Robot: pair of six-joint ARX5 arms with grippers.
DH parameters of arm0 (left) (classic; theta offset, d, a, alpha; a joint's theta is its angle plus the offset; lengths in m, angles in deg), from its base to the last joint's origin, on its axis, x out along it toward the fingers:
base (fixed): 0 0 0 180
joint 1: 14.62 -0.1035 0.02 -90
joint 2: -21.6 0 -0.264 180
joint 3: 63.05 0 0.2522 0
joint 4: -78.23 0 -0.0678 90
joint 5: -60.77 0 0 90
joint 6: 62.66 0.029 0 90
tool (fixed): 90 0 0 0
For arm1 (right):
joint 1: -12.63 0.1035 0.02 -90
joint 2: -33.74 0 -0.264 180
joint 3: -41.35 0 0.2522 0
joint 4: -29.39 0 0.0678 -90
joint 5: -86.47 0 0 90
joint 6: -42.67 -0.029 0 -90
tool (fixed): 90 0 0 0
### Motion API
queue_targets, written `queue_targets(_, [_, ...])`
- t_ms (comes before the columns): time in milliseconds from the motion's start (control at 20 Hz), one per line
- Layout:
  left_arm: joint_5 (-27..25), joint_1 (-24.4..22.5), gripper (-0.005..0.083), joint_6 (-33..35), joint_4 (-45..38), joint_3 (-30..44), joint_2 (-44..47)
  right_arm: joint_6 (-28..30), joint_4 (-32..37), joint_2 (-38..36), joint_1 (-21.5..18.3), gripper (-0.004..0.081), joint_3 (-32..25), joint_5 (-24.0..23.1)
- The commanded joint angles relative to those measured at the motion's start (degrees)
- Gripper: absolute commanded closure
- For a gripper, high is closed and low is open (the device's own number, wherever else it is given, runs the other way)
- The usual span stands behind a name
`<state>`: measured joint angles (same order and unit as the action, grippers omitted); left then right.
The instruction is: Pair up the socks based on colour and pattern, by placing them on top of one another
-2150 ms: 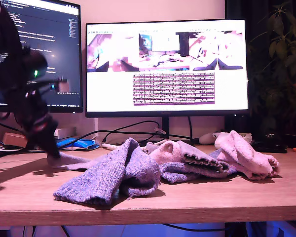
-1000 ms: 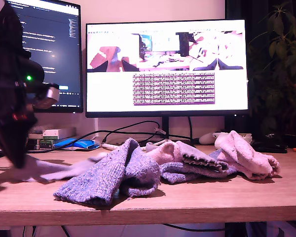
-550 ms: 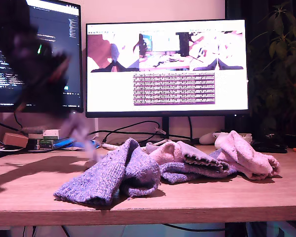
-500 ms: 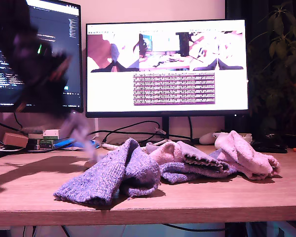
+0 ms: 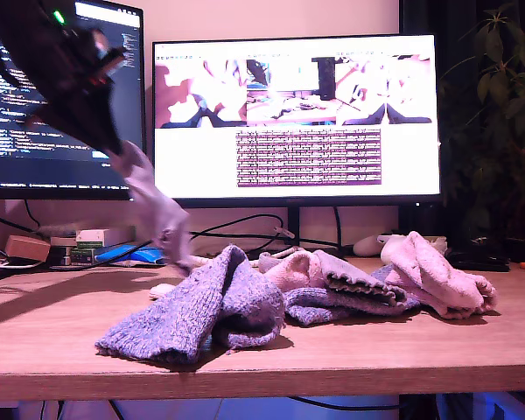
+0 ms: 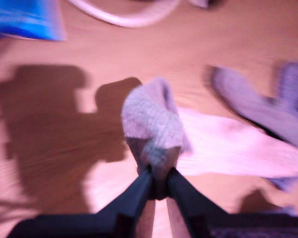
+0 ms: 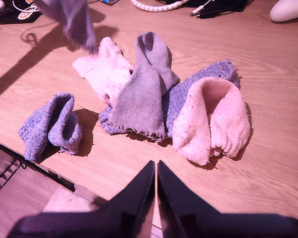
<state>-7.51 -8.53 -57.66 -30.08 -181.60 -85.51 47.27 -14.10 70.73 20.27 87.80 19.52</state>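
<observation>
Wooden desk [image 5: 376, 350], two monitors [image 5: 297, 118] behind. Exterior view: blurred dark arm at upper left, my first gripper [image 5: 114, 144] lifting grey sock [image 5: 157, 210] clear of desk; sock pile [image 5: 332, 284] mid-desk, blue-purple sock [image 5: 192, 311] nearest.

First wrist view: heavy blur; jaws pinched on grey sock [image 6: 151, 124].

Second wrist view: my second gripper [image 7: 155, 171] jaws together, empty, above pile; second grey sock [image 7: 141, 94] overlaps pink-white sock [image 7: 211, 119]; cables at far edge.

A pale grey sock [image 5: 154, 203] hangs from a black tool [image 6: 158, 184] above a light wood-grain table [image 7: 268, 74]. Below lie a speckled blue-purple knit sock [image 7: 52, 125], a plain grey ribbed sock [image 7: 141, 94] and two fluffy pinkish-white socks [image 7: 211, 119], near a white coiled cable [image 7: 159, 6].
</observation>
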Motion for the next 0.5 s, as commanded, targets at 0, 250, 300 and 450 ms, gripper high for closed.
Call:
queue_targets(0, [-3.52, -0.15, 0.0795, -1.20, 1.88, 0.15, 0.28, 0.35, 0.26, 0.26, 0.33, 0.0783, 0.94, 0.13])
queue_targets(250, [-13.84, -0.57, 0.0795, -1.75, 9.20, 0.22, -0.15, 0.33, 0.28, 0.26, 0.35, 0.0783, 0.94, 0.15])
queue_targets(300, [-13.86, -0.57, 0.0795, -1.75, 11.04, 0.22, -0.22, 0.33, 0.28, 0.26, 0.33, 0.0783, 0.94, 0.17])
queue_targets(450, [-13.38, -0.57, 0.0794, -1.73, 15.37, 0.22, -0.26, 0.15, 0.26, 0.26, 0.33, 0.0783, 0.94, 0.20])
